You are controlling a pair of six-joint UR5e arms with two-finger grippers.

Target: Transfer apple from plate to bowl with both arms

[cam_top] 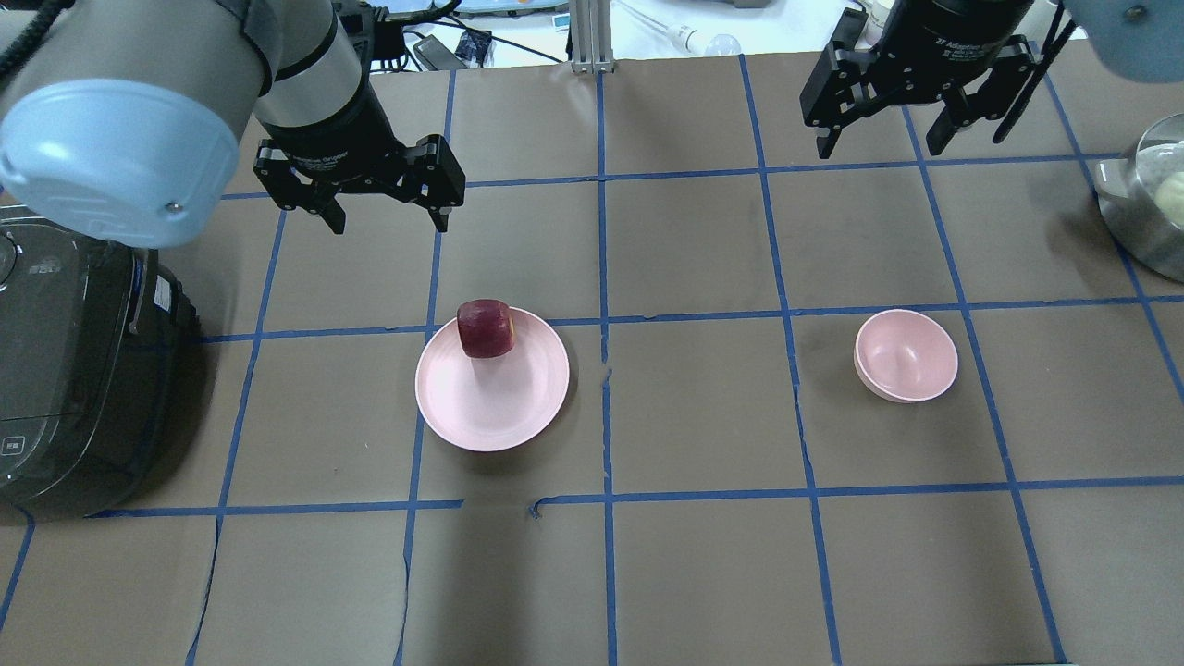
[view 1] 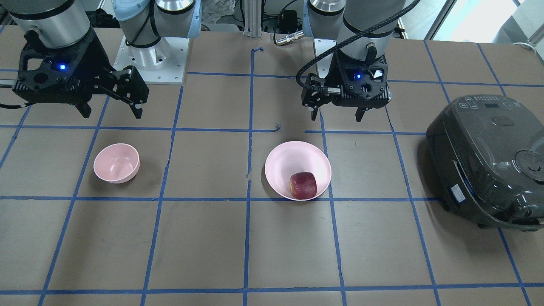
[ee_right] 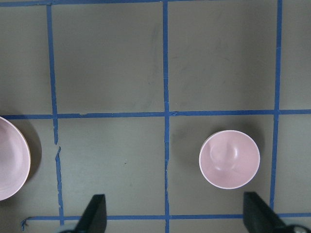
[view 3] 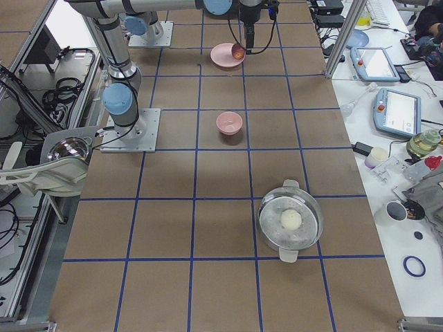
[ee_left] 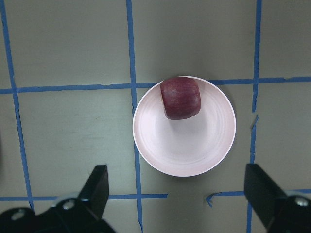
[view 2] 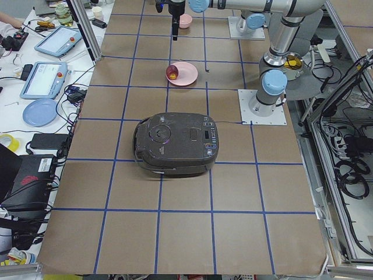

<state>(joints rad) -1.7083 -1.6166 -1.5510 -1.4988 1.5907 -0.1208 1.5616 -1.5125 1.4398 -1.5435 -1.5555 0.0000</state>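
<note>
- Left gripper [cam_top: 388,218] hangs well above the plate [cam_top: 490,407], jaws spread and nothing between them. Your wrist view looks straight down on the plate between the two fingers.
- Your right gripper [cam_top: 879,143] is spread wide too and carries nothing. It is held high, with the bowl [cam_top: 906,356] below it, and touches nothing.
- You will find the apple [cam_top: 485,327] on the plate, up against the rim on the side away from the robot, not in the middle.
- The bowl is empty and stands well apart from the plate. The plate is on your left arm's side and the bowl on your right arm's.
- By my reading, none of the task is done yet. You have to bring the left gripper down, close on the apple and lift it off. You then most likely pass it to the right gripper, which sets it in the bowl.
- The apple looks blocky, almost as tall as it is wide, so you have no marked long axis to line up with.
- No stem shows in any view. A paler, yellowish face turns toward the bowl's side, so I judge it may lie on its side with its core roughly along the line from plate to bowl. I would not swear to that.
- If that holds, the rounded flanks face toward and away from the robot, and you could grip across them.
</note>
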